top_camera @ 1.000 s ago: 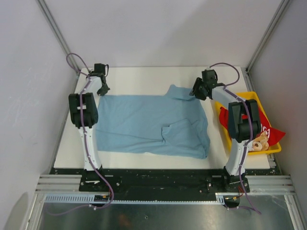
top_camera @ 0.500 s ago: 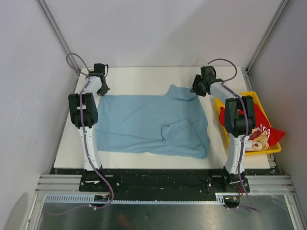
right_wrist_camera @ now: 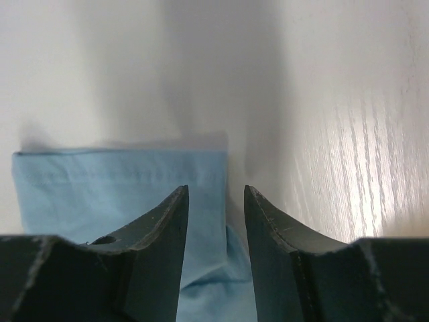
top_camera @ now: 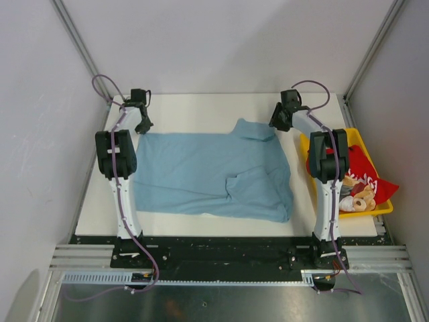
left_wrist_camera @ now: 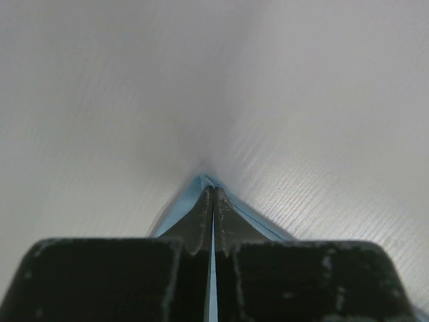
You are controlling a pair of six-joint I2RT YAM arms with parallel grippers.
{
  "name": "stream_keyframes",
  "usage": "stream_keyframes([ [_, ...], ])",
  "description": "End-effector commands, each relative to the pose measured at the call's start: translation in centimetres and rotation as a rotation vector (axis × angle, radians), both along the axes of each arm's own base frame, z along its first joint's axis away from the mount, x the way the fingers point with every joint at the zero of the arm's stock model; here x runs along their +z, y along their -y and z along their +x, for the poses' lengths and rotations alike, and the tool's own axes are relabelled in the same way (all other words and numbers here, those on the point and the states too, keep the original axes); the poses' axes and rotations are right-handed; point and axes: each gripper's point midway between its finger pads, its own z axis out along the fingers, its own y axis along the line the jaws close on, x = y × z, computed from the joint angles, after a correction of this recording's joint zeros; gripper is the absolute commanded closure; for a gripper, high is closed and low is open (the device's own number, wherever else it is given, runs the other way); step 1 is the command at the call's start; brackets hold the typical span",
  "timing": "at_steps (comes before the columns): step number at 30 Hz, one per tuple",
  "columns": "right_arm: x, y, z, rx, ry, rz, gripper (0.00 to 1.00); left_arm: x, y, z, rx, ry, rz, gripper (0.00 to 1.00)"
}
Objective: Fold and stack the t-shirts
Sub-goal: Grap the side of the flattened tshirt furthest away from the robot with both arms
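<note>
- My left gripper (left_wrist_camera: 213, 192) is pinched tight on the far left corner of the blue shirt (top_camera: 201, 171).
- My right gripper (right_wrist_camera: 216, 194) has a small gap and holds nothing, over the shirt's far right edge.
- The red shirt (top_camera: 362, 166) sits in the yellow bin (top_camera: 375, 212), on the right.

Two slender robot arms, left arm (top_camera: 127, 208) and right arm (top_camera: 325, 216), white link shells, bulky black joint housings, thin purple cables (top_camera: 310, 83) looping along each, black wedge-shaped fingers (left_wrist_camera: 198, 225) with scuffed grey edges
</note>
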Motion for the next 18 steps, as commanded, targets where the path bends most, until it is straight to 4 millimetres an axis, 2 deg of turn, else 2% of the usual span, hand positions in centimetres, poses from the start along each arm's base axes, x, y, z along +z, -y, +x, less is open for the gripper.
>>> stream_keyframes([
  [1,-0.6,0.3,1.7,-0.015,0.001,-0.025,0.58,-0.2,-0.9,-0.1,-0.003,-0.012,0.010,1.00],
  [7,-1.9,-0.4,2.7,-0.013,-0.021,0.008,0.64,-0.5,-0.9,-0.1,-0.001,-0.015,0.009,1.00],
  [11,-2.3,-1.1,2.5,-0.007,-0.030,0.023,0.76,-0.3,-0.8,0.1,0.000,-0.008,0.006,1.00],
  [14,-1.6,-1.1,2.5,-0.007,-0.020,0.026,0.86,0.0,-0.7,0.3,-0.001,-0.001,0.003,1.00],
  [18,0.7,-1.2,3.0,-0.010,0.022,0.030,0.97,0.4,-0.7,0.5,-0.001,0.012,-0.001,1.00],
])
